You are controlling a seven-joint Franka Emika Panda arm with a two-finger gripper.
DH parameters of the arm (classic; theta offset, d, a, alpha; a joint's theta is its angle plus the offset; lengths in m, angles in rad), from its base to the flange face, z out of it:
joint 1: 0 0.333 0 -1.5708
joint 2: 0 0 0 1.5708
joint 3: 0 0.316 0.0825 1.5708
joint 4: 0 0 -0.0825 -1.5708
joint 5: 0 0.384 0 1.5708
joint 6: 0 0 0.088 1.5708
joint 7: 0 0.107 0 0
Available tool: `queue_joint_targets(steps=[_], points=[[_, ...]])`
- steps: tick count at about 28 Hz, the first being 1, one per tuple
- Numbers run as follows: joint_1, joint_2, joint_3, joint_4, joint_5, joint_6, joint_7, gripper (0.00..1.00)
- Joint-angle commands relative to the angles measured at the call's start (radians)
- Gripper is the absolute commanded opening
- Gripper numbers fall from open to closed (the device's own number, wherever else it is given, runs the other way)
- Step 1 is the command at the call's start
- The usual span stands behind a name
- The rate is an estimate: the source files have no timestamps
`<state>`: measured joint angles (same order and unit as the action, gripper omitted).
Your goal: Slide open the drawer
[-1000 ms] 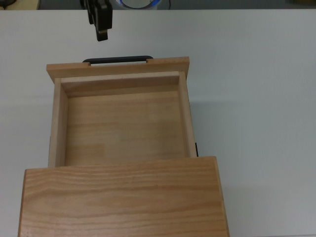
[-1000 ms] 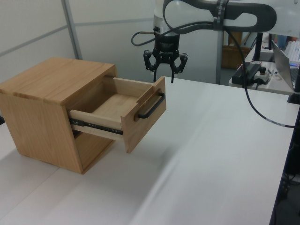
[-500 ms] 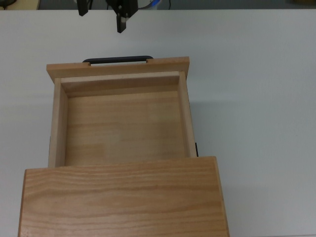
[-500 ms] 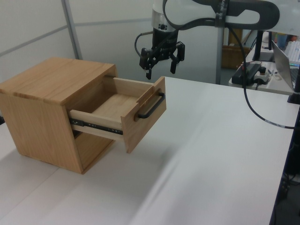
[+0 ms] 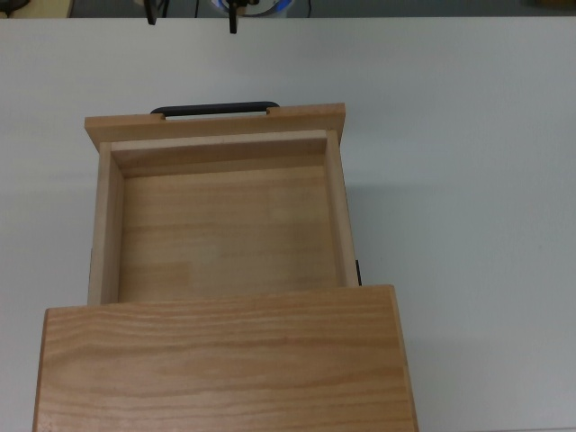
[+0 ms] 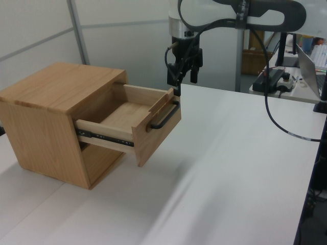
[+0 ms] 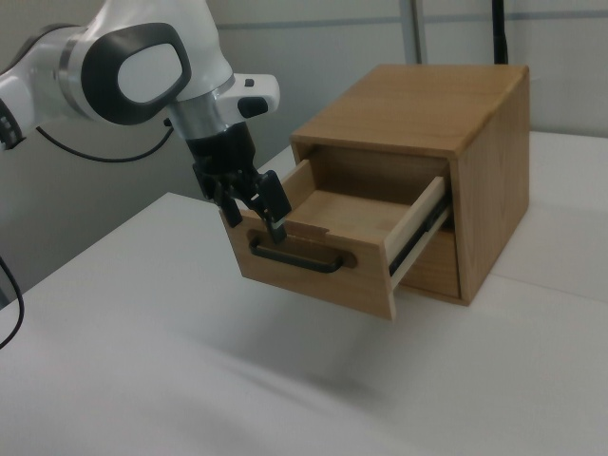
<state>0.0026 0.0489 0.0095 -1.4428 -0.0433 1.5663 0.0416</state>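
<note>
White tabletop [image 6: 240, 168], plain; grey wall panels behind in the left view, a cluttered side bench with cables at the left view's far right.

Gripper [image 6: 184, 69] hangs in front of the drawer [image 6: 134, 120], near the front panel's top edge, holding nothing. In the right view the gripper [image 7: 252, 204] sits at the right view's left end of the front panel, fingertips [image 7: 275, 228] low near the panel's top edge and just above the handle [image 7: 296, 260]; contact cannot be confirmed. In the top view only two dark finger tips [image 5: 233, 20] show at the upper frame edge, well apart from each other and clear of the handle [image 5: 214, 109]. Fingers spread wide, nothing between them.

Drawer [image 5: 220, 220] pulled well out of the cabinet [image 6: 48, 120], most of its floor exposed, interior bare. Light wood box, front panel wider than the tray, thin black bar handle across the front. Black slide rail [image 6: 99, 137] visible along the side. Cabinet top [image 5: 225, 360] is flat grained wood, covering the drawer's rear part in the top view.
</note>
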Motion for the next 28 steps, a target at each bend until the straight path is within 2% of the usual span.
queue_joint_targets(steps=[1, 14, 28], points=[[-0.001, -0.011, 0.012, 0.002, 0.014, -0.037, -0.042, 1.0], [-0.003, -0.006, 0.02, -0.002, 0.019, -0.046, -0.045, 1.0], [0.0, -0.004, 0.006, -0.005, 0.017, -0.075, -0.059, 1.0]])
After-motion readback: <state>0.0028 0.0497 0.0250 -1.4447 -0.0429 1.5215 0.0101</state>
